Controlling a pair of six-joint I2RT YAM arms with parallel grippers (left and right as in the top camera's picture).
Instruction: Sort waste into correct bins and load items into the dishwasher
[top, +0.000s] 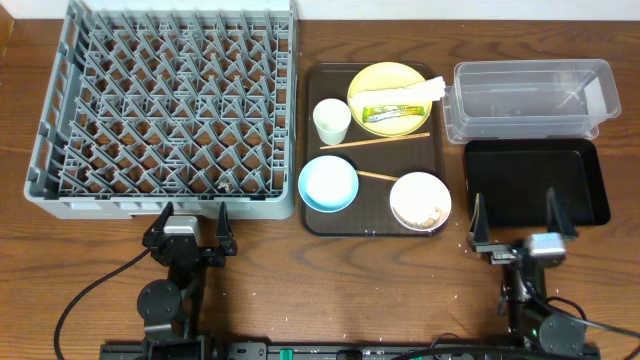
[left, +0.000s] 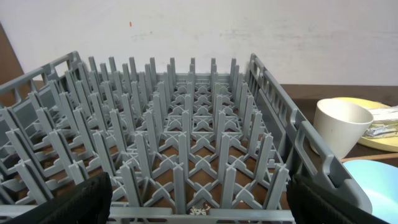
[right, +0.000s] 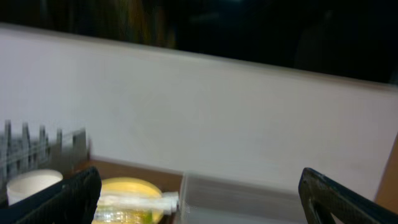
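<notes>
The grey dish rack (top: 165, 105) fills the left of the table and the left wrist view (left: 174, 137). On the brown serving tray (top: 437, 160) sit a yellow plate (top: 378, 78) with a white napkin (top: 425, 90) and a yellow-green wrapper (top: 385, 112), a white cup (top: 331, 120), a light blue bowl (top: 328, 183), a white bowl (top: 419, 200) with rice scraps, and chopsticks (top: 385, 140). The clear tub (top: 530, 100) and black tray (top: 535, 180) lie at the right. My left gripper (top: 188, 222) is open and empty before the rack. My right gripper (top: 518, 222) is open and empty over the black tray's near edge.
A few white crumbs lie on the wooden table (top: 470, 245) between the white bowl and the right gripper. A white wall stands behind the table (right: 199, 106). The cup (left: 339, 127), plate (left: 373, 124) and blue bowl (left: 379, 186) show at the right of the left wrist view.
</notes>
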